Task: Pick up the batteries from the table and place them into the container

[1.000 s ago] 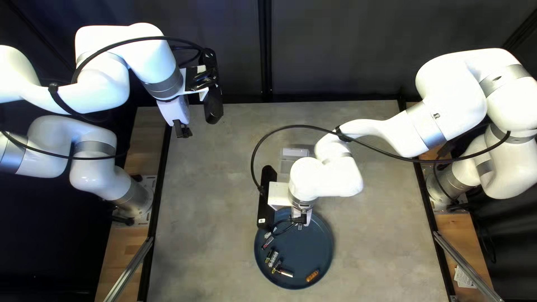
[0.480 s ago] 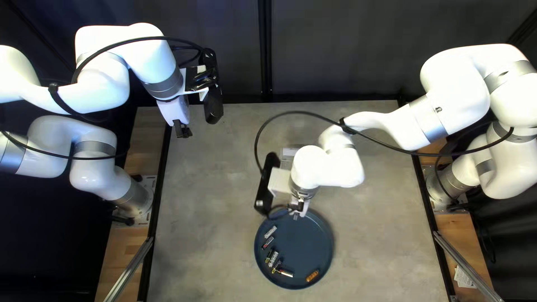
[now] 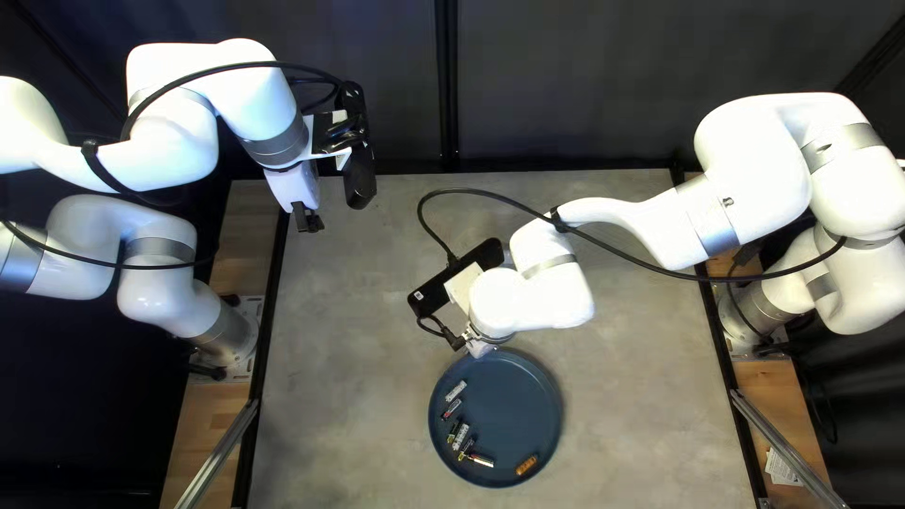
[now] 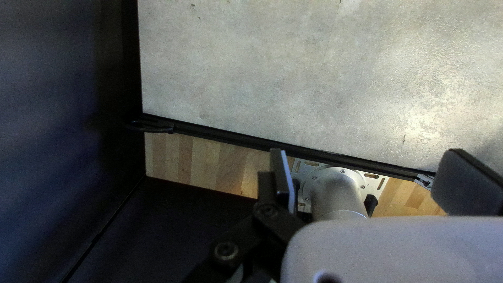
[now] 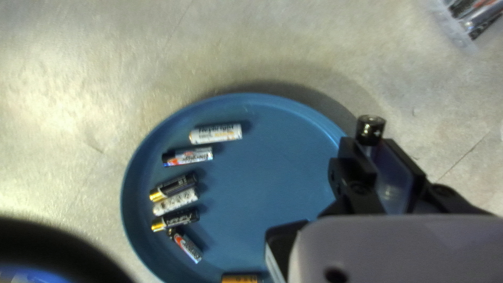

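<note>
"Right gripper (image 5: pixel 373 151), what has it got?"

"One battery (image 5: pixel 370 130), pinched between the fingers, a dark end poking past the tips."

"And below it?"

"Plate (image 5: pixel 127 181), with seven loose batteries (image 5: pixel 216 134) lying on it."

"Which step, then?"

"Carrying, I'd judge. Next it should keep its grip, clear the rim, get over the container (image 5: pixel 460 32) and let go low, so nothing bounces out."

"Where's that?"

"Ahead of the gripper, off to one side, apart from the plate, with batteries already inside."

"Left gripper (image 4: pixel 369 175)?"

"Fingers wide, nothing between them, well away from the plate."

"What can't you make out?"

"How many the container holds: it's cut off in the right wrist view, and I can't find it in the top left view, where the right arm (image 3: pixel 533 302) may cover it. Most of the held battery is hidden too."
</note>
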You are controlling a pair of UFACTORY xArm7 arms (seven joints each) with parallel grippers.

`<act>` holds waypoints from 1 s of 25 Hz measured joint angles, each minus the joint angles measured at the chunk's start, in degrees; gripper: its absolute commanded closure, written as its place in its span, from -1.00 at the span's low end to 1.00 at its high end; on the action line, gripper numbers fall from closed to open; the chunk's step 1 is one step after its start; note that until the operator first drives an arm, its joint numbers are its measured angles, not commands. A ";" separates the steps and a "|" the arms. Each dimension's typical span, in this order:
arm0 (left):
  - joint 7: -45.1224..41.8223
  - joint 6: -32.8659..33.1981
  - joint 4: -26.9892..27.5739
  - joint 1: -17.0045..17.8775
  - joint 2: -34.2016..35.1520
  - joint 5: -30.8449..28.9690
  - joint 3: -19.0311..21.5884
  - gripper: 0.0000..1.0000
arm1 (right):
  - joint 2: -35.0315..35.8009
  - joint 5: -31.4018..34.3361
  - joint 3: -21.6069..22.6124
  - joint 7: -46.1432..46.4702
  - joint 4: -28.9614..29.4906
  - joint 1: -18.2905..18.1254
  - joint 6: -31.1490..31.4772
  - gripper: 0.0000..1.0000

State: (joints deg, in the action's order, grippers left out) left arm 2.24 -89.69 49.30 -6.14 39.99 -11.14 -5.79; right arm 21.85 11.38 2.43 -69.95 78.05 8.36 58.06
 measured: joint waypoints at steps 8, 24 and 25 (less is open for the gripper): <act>0.00 0.00 0.00 0.00 0.00 0.00 0.00 -1.00 | -3.18 -1.40 -3.00 -12.46 -5.73 -1.29 -1.25 1.00; 0.00 0.00 0.00 0.00 0.00 0.00 0.00 -1.00 | 3.44 0.39 -8.76 -32.12 -1.74 -1.34 2.20 1.00; 0.00 0.00 0.00 0.00 0.00 0.00 0.00 -1.00 | 3.32 0.71 -8.89 -32.14 -2.26 -1.37 1.64 1.00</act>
State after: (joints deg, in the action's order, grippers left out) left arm 2.24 -89.69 49.30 -6.14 39.99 -11.14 -5.79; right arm 25.16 12.10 -6.46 -102.09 75.79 6.99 59.69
